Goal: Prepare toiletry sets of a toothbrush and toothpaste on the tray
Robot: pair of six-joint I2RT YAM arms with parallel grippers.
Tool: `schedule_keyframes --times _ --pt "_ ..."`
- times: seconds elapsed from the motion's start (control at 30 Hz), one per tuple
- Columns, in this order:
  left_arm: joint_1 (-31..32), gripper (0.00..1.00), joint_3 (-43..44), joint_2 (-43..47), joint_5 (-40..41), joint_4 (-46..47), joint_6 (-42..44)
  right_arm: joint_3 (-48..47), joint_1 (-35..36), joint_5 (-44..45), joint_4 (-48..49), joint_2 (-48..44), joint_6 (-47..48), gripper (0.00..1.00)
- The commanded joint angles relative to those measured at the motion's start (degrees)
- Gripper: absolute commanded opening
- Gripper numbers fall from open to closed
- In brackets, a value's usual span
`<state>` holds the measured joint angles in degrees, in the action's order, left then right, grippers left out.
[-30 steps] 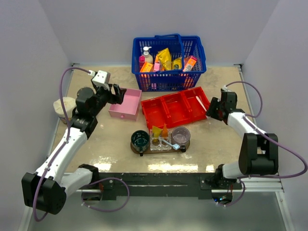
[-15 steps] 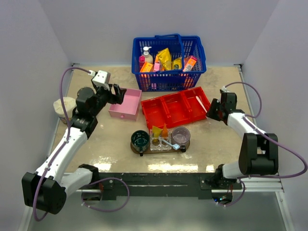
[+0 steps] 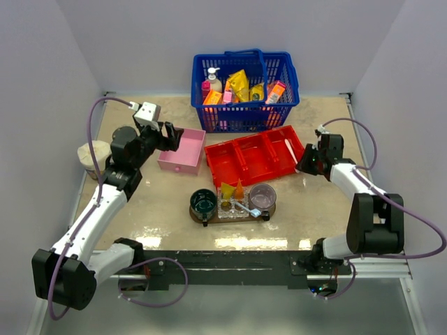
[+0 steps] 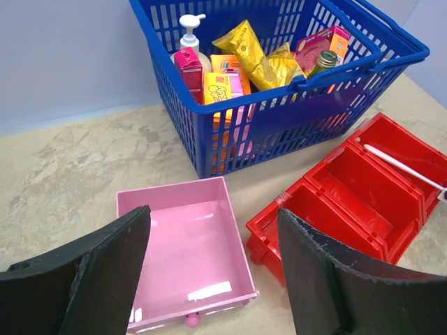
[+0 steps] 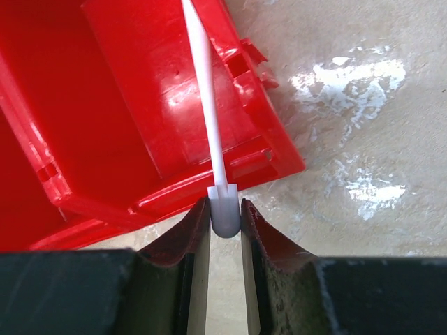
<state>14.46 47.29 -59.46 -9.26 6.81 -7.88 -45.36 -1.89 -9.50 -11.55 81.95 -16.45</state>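
Note:
A slim white toothbrush (image 3: 289, 149) (image 5: 206, 105) lies in the right compartment of the red bin (image 3: 255, 157), its end sticking out over the near rim. My right gripper (image 3: 305, 162) (image 5: 225, 209) is shut on that end, both pads against it. It shows in the left wrist view too, as the toothbrush (image 4: 401, 165). The dark wooden tray (image 3: 230, 219) sits front centre with two orange-yellow toothpaste tubes (image 3: 232, 189) standing on it. My left gripper (image 3: 170, 136) (image 4: 213, 213) hangs open and empty above the pink box (image 4: 185, 258).
On the tray are also a dark green cup (image 3: 203, 202), a purple cup (image 3: 262, 196) and a pale slim item (image 3: 248, 207). A blue basket (image 3: 244, 91) of goods stands at the back. A beige roll (image 3: 93, 155) lies at the left edge.
My right gripper's jaws have closed in onto the toothbrush's end. The left arm has not moved.

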Motion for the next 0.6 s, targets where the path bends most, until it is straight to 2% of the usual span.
schedule_keyframes --times 0.0,0.17,0.4,0.57 --pt "0.4 0.77 0.8 -0.3 -0.9 2.5 0.1 -4.2 -0.1 -5.3 -2.2 -3.4 0.8 0.03" --pt "0.4 0.77 0.8 -0.4 -1.1 2.6 0.1 -6.7 -0.1 -9.5 -5.8 -5.5 -0.5 0.00" --pt "0.4 0.77 0.8 -0.1 -1.2 2.6 0.0 -13.0 -0.1 -6.9 -16.8 -11.3 -0.7 0.00" --pt "0.4 0.77 0.8 0.0 -1.4 2.7 -0.1 -15.3 -0.1 -7.4 -20.9 -17.1 -1.5 0.00"
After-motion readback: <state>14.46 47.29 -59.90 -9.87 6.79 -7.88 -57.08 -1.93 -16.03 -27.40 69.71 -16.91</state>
